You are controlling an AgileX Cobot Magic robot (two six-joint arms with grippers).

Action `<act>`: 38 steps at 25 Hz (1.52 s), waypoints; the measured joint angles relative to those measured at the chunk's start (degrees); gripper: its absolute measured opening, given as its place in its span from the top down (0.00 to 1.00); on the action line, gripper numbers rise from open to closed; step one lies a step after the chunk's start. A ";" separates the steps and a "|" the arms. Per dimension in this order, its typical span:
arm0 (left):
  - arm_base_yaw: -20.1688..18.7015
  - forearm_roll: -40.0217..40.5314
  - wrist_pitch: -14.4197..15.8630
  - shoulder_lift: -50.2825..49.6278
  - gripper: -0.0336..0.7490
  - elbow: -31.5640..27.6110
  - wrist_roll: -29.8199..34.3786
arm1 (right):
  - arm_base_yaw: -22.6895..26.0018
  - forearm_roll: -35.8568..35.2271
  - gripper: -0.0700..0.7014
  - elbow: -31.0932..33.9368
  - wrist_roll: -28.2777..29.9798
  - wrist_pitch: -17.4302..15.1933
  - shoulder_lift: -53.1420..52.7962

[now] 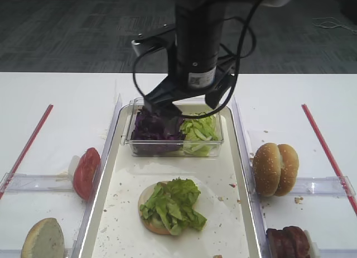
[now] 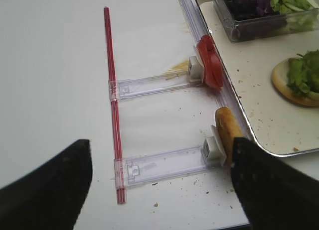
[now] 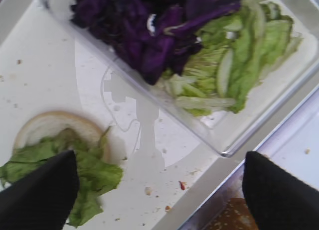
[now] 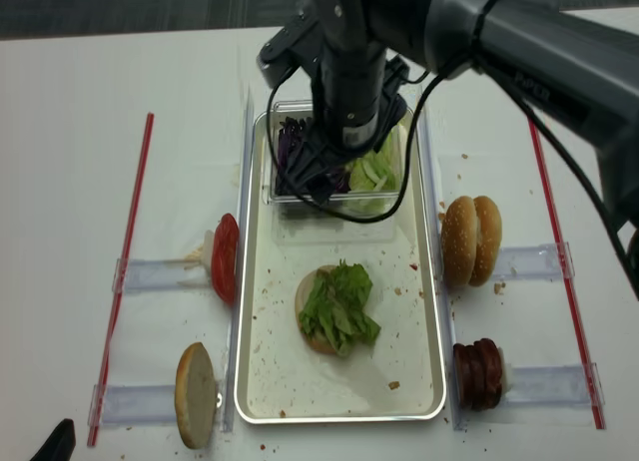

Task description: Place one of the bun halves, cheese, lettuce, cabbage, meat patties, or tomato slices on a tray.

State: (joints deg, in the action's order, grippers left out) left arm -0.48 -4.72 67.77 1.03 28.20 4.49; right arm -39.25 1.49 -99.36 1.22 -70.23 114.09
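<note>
Done: a bun half (image 1: 152,210) with lettuce (image 1: 174,204) lies on the tray (image 1: 237,224).
Now: right end effector (image 1: 167,106) released, seemingly above the cabbage (image 1: 153,127).
Left: cabbage not yet taken.

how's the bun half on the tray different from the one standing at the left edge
The round bun half on the cream-white tray lies flat and carries ruffled light-green lettuce; the golden-brown bun half left of the tray stands on edge in a clear plastic holder, bare. The first is inside the tray, the second outside. Both show pale cut faces.
</note>
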 joint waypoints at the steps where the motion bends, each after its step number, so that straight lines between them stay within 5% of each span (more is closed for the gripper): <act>1: 0.00 0.00 0.00 0.00 0.24 0.00 0.00 | 1.45 0.00 0.02 0.00 0.00 0.00 0.00; 19: 0.00 0.00 0.00 0.00 0.24 0.00 0.00 | 25.76 0.09 0.02 0.00 1.46 -0.13 -0.57; 38: 0.00 0.00 0.00 0.00 0.24 0.00 0.00 | 36.52 0.09 0.02 0.00 2.26 -0.47 -0.57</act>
State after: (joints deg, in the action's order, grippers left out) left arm -0.48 -4.72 67.77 1.03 28.20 4.49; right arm -2.73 1.58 -99.36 3.48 -70.70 113.52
